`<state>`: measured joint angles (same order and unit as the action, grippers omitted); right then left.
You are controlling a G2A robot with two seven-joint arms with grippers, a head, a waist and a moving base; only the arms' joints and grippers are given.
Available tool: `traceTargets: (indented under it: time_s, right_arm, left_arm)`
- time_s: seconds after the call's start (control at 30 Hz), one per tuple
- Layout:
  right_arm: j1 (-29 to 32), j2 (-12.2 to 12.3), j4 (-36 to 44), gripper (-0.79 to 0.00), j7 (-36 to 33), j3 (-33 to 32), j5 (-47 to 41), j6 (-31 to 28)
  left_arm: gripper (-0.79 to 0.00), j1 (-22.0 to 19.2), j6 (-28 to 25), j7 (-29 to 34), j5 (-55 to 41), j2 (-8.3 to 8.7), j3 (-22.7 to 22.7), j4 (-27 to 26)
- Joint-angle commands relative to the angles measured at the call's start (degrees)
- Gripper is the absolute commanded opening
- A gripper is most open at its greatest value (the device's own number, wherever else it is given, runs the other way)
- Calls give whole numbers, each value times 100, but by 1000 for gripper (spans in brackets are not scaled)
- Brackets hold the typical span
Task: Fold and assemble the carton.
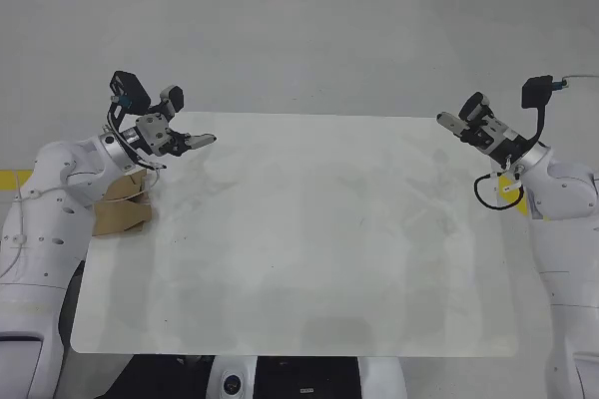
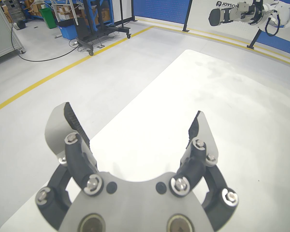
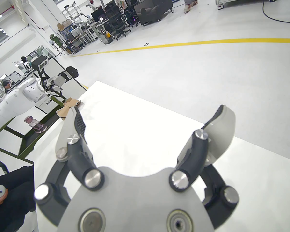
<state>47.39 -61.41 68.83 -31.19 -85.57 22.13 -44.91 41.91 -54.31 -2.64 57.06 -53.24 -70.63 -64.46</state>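
The carton (image 1: 120, 204) lay across the table's left edge, partly on the tabletop and partly under the left arm. The left gripper (image 2: 133, 109) hung over the table's far left corner, jaws spread wide with nothing between them. The right gripper (image 3: 149, 109) hovered at the far right corner, likewise splayed and empty, well apart from the cardboard.

To my eye the step in hand was fetching the carton farther onto the table, and the left arm was the one placed for it. It would do well to swing out to the table edge and come down on a free flap or edge rather than a flat face. Once it had pinched the cardboard, it should lay it near the middle, where both arms could reach.

The left arm's own elbow overhung the cardboard and could crowd the approach. A bottle (image 3: 35, 123) stood on a dark rack (image 3: 26, 143) on that same side of the table, something to steer clear of.
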Motion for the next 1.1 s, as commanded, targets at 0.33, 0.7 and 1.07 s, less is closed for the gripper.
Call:
traceTargets:
  time_s: [0.33, 0.7, 1.07]
  right_arm:
    - [0, 0, 0, 0, 0, 0, 0, 0]
    - [0, 0, 0, 0, 0, 0, 0, 0]
    - [0, 0, 0, 0, 0, 0, 0, 0]
  left_arm:
    - [0, 127, 69, -15, -351, -4, -58, -39]
    - [0, 250, 59, 2082, -3051, 199, -690, 241]
    - [0, 300, 705, 4844, -6050, 507, -1292, 799]
